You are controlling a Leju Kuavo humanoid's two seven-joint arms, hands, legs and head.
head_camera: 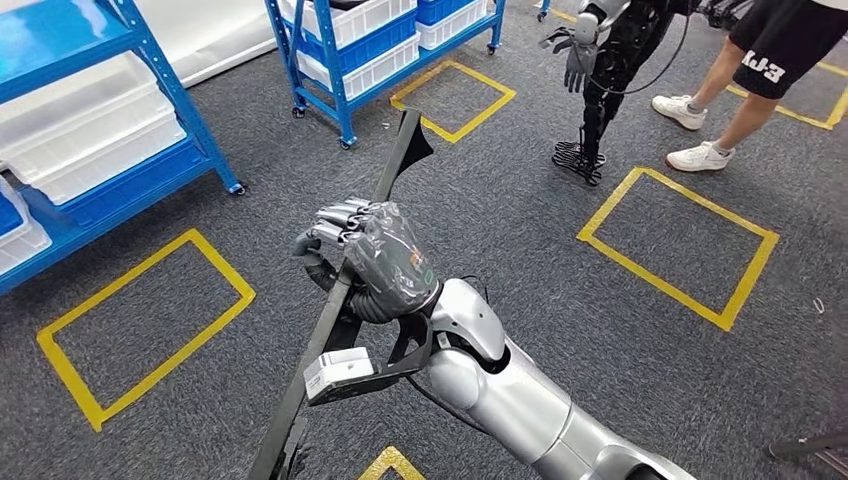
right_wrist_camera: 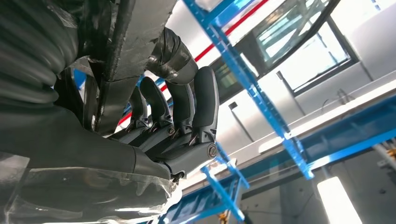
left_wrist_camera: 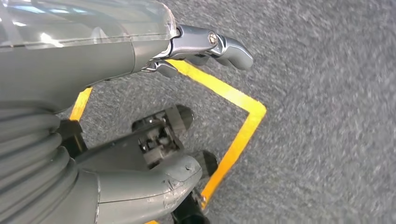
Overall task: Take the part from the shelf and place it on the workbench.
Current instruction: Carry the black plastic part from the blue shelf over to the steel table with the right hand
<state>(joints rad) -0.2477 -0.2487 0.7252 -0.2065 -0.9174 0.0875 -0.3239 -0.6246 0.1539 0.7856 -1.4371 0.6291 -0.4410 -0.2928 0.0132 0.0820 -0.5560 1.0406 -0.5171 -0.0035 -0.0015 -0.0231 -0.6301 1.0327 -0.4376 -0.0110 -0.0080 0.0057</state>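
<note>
The head view is evenly and brightly lit from overhead, with soft, faint shadows on the grey carpet (head_camera: 560, 250) and straight lines bowing toward the edges. The left wrist view shows the carpet smeared by motion blur. The right wrist view looks into blown-out windows (right_wrist_camera: 322, 56) and a glaring ceiling lamp (right_wrist_camera: 338, 203), leaving the near parts dark.

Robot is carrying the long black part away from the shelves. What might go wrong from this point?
1. The right hand grips the long black part near its middle, so both ends overhang; it may pivot or slip in the hand.
2. The part's far tip points toward the blue shelf and could clip it on a turn.
3. A person and another robot stand nearby, possibly within the part's swing.
</note>
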